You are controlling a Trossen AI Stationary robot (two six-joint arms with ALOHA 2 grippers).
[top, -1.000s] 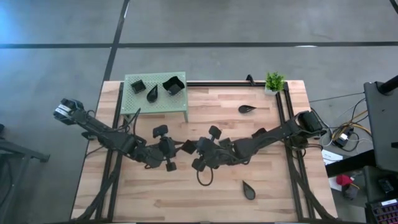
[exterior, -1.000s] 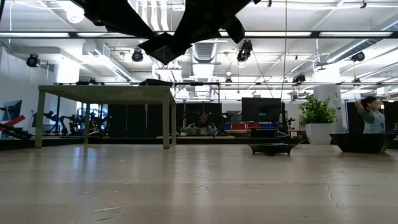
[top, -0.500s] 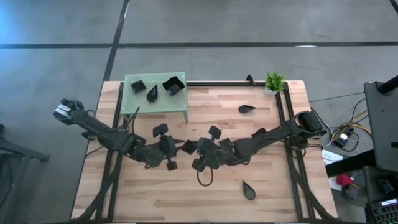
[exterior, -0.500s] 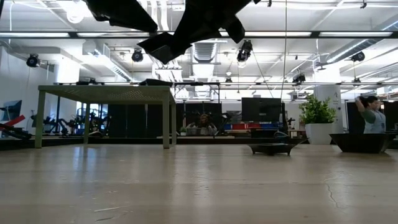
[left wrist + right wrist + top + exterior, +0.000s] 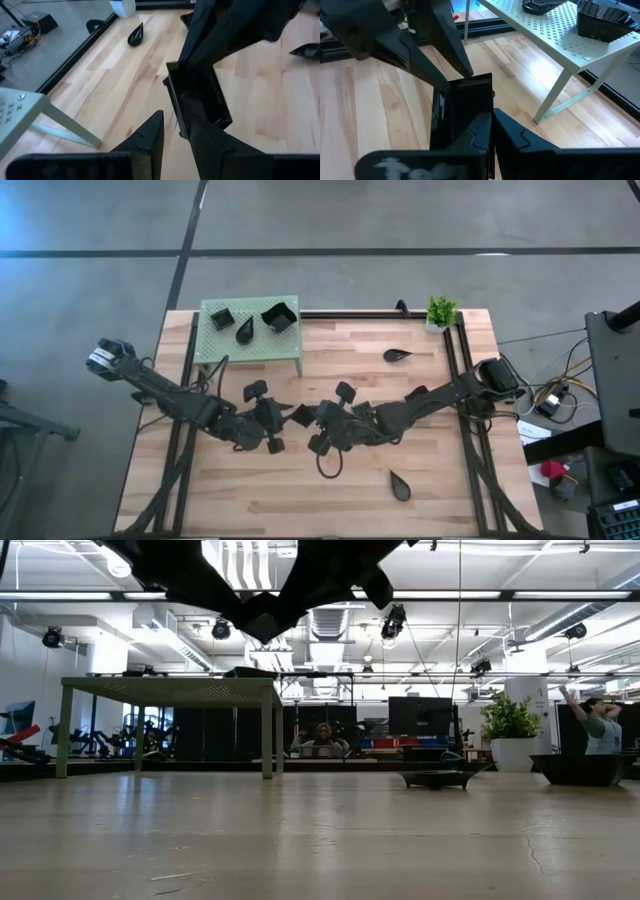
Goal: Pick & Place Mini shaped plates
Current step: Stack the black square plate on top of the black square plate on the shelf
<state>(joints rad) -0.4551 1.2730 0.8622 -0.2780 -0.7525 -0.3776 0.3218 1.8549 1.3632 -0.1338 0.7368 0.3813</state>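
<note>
Above mid-tabletop [image 5: 250, 490] our left claw [image 5: 283, 416] was spreading apart to take the square plate [image 5: 300, 416], still clamped in our right claw [image 5: 312, 418]: the handover was still to come.

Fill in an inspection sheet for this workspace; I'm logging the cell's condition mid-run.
Surface: wooden table, no spills seen.
Job's things: one square plate held above the table; two square plates and a leaf plate on the green stand; two leaf plates on the table.
Clutter: potted plant at the far right corner.
End effectors: right end effector shut on the held plate's rim; left end effector open beside it.
Cables: dark loop under the arms; loose cables right of the table.
Surroundings: two people in the room behind.
</note>
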